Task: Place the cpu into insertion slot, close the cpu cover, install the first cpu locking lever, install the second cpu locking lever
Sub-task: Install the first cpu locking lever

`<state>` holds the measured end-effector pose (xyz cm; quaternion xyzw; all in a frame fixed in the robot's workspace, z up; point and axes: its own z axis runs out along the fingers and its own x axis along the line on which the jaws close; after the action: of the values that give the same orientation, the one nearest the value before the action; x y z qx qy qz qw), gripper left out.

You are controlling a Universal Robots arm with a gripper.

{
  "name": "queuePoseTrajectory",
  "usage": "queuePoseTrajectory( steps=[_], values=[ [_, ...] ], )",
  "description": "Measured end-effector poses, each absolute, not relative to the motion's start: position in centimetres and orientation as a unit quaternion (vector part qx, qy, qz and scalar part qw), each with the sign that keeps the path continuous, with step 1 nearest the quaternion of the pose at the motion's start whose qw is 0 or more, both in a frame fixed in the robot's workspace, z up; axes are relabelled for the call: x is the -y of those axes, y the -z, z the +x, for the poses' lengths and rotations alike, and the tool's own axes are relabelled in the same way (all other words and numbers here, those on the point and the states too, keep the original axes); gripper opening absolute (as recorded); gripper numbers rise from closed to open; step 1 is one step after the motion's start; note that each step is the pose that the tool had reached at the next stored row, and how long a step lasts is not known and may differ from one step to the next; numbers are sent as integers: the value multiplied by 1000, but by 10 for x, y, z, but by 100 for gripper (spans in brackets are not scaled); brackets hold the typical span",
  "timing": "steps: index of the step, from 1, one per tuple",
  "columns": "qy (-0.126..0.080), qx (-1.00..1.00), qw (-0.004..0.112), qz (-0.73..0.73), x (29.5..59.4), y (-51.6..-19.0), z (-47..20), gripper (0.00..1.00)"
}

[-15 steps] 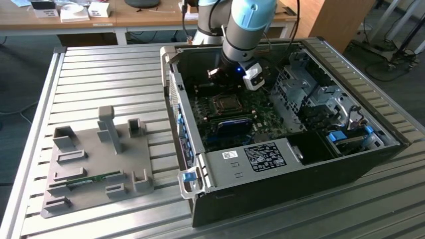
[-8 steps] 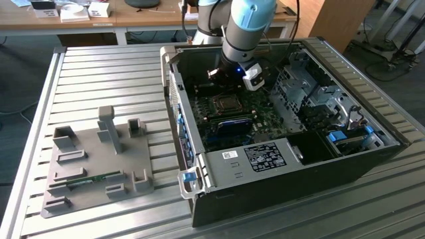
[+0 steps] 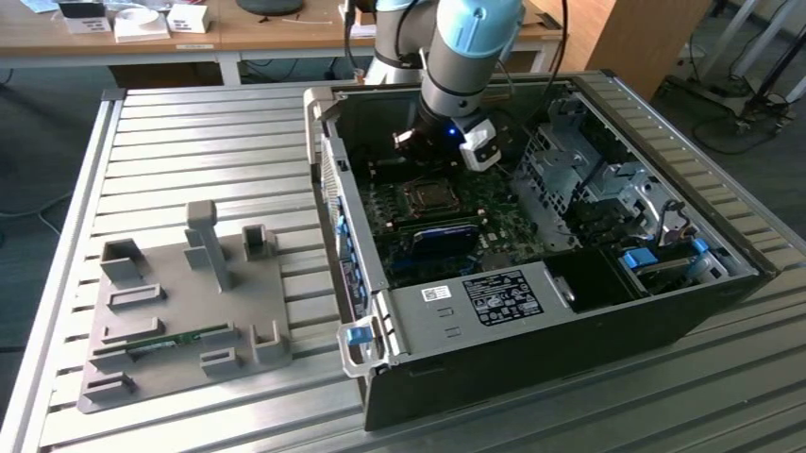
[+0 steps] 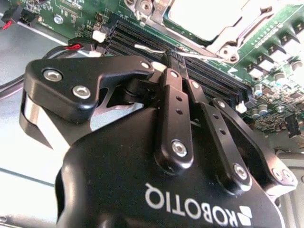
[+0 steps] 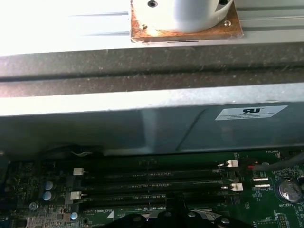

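Looks like the cpu (image 4: 192, 14) is seated in the insertion slot (image 3: 428, 196) on the green board inside the computer case (image 3: 567, 321), with the cpu cover (image 4: 228, 40) lying down around its shiny top. The hand (image 4: 159, 64) is low over the memory slots (image 4: 209, 76), fingers pressed together on nothing, tips right beside a thin wire locking lever (image 4: 147, 48). I'd guess the chip is light, stiff and easy to wreck, so edges only, while that lever looks springy and slick, best pushed near its free end
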<state>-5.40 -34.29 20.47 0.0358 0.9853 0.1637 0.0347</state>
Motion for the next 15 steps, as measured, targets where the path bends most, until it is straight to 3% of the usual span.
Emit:
queuePoseTrajectory(
  steps=[15],
  values=[
    [-158,-986,37,45,342,-203,-54,11]
  ],
)
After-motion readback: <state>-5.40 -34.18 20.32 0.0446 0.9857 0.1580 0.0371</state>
